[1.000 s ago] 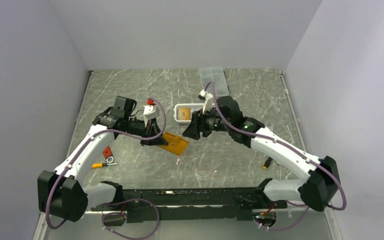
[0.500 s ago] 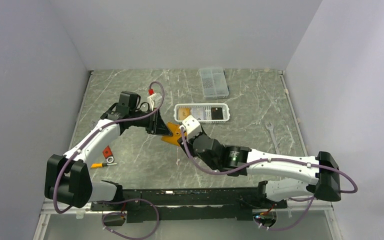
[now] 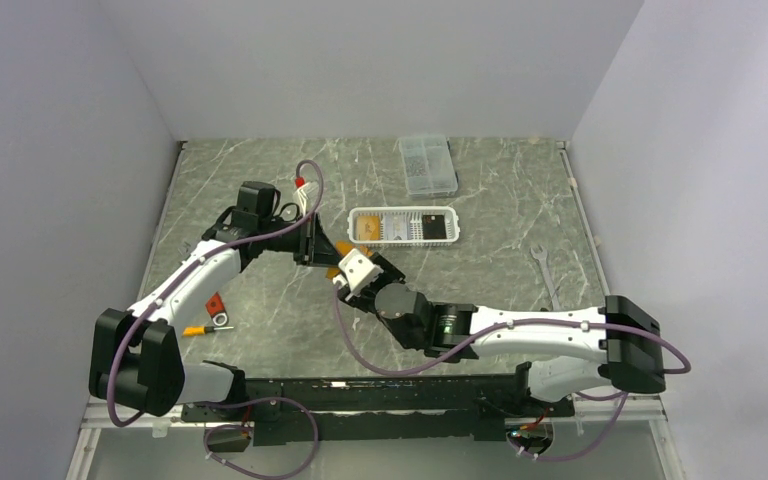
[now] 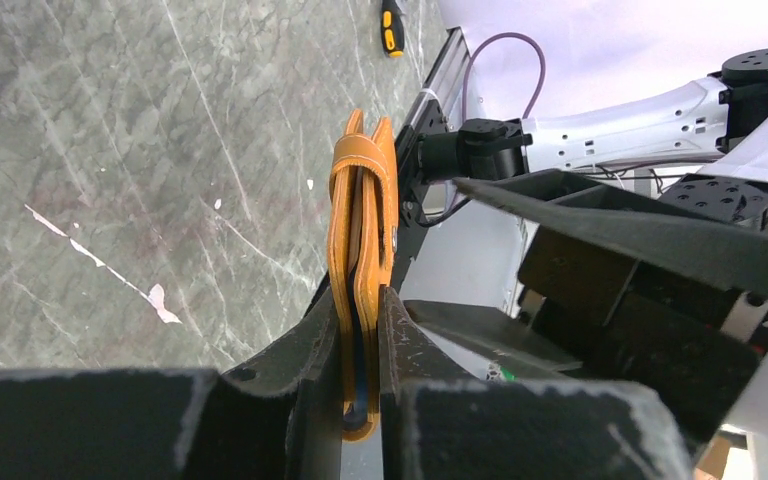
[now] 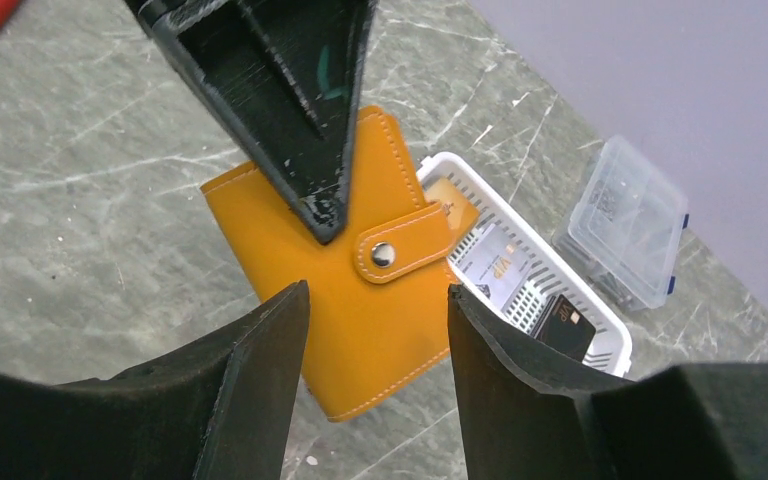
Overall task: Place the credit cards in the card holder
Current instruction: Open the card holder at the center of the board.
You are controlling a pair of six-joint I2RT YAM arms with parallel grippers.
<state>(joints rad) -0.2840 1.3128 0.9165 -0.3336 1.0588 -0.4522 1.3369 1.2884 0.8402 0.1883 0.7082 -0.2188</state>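
The card holder, an orange wallet, hangs on edge above the table with my left gripper shut on one of its side ends. From above only slivers of the card holder show beside the left gripper. My right gripper is open just in front of the wallet's snapped tab side, with nothing between its fingers. The right gripper sits under its white camera block. The credit cards lie in the white basket: orange-gold, pale and black.
A clear compartment box stands at the back behind the basket. A wrench lies to the right. A red piece and a yellow-handled tool lie at the front left.
The left gripper has turned the wallet on edge. The right arm has turned its gripper close by the wallet.
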